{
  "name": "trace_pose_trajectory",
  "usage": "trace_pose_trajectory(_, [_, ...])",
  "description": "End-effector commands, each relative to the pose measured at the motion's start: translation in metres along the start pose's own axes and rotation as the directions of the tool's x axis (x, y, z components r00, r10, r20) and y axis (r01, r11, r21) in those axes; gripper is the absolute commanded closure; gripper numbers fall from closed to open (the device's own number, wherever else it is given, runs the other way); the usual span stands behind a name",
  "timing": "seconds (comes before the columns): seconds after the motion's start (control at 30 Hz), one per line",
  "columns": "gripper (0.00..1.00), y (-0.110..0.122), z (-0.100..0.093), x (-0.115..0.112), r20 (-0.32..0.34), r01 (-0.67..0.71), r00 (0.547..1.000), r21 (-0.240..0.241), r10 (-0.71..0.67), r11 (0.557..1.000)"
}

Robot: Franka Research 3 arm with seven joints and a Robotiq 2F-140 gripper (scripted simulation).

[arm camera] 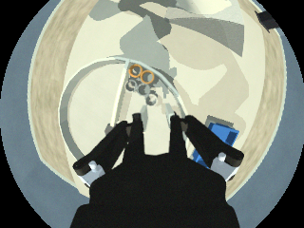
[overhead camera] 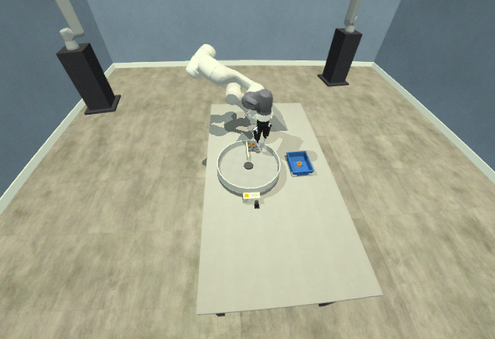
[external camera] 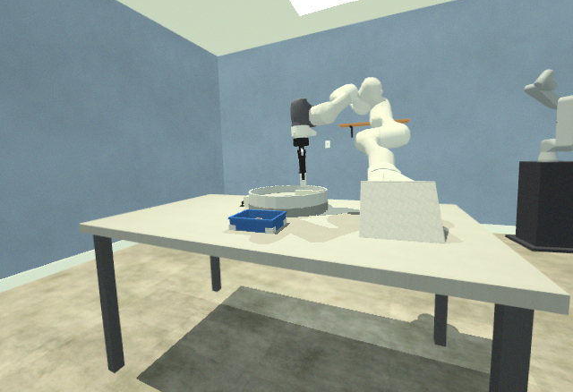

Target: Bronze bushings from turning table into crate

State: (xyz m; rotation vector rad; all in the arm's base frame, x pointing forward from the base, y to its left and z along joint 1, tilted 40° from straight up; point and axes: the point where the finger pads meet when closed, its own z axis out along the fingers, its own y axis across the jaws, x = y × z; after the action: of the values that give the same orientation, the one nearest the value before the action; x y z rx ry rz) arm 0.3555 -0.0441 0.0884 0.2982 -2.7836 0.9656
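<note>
The round turning table [overhead camera: 225,177] [external camera: 286,199] [arm camera: 68,91] has a raised white rim. At its far side lie two bronze bushings [overhead camera: 250,143] [arm camera: 141,74] with steel bushings [overhead camera: 256,150] [arm camera: 151,98] close beside them. My gripper [overhead camera: 260,145] [external camera: 302,180] [arm camera: 156,110] hangs just above that cluster, pointing down. Its fingers stand a little apart with nothing between them. The blue crate [overhead camera: 288,164] [external camera: 256,221] [arm camera: 223,135] stands to the right of the turning table and holds one bronze bushing [overhead camera: 298,163].
A white bar [overhead camera: 247,153] runs from the turning table's dark hub [overhead camera: 248,165] to its rim. A small labelled box [overhead camera: 250,195] sits at its near edge. A white block [external camera: 400,212] covers the arm's base. Two black pedestals [overhead camera: 86,79] [overhead camera: 340,57] stand on the floor.
</note>
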Motion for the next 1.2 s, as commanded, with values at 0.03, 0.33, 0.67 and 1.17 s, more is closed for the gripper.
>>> trace_pose_trajectory(0.03, [0.76, -0.0071, 0.0024, 0.0039, 0.015, -0.017, 1.000, 0.022, 0.017, 1.000])
trace_pose_trajectory(0.33, [0.76, -0.0088, 0.0037, 0.0050, 0.030, -0.007, 1.000, 0.026, 0.006, 1.000])
trace_pose_trajectory(0.67, [0.76, -0.0089, 0.0038, 0.0051, 0.031, -0.006, 0.999, 0.026, 0.006, 1.000])
trace_pose_trajectory(1.17, [0.76, -0.0089, 0.0038, 0.0051, 0.031, -0.006, 0.999, 0.026, 0.006, 1.000])
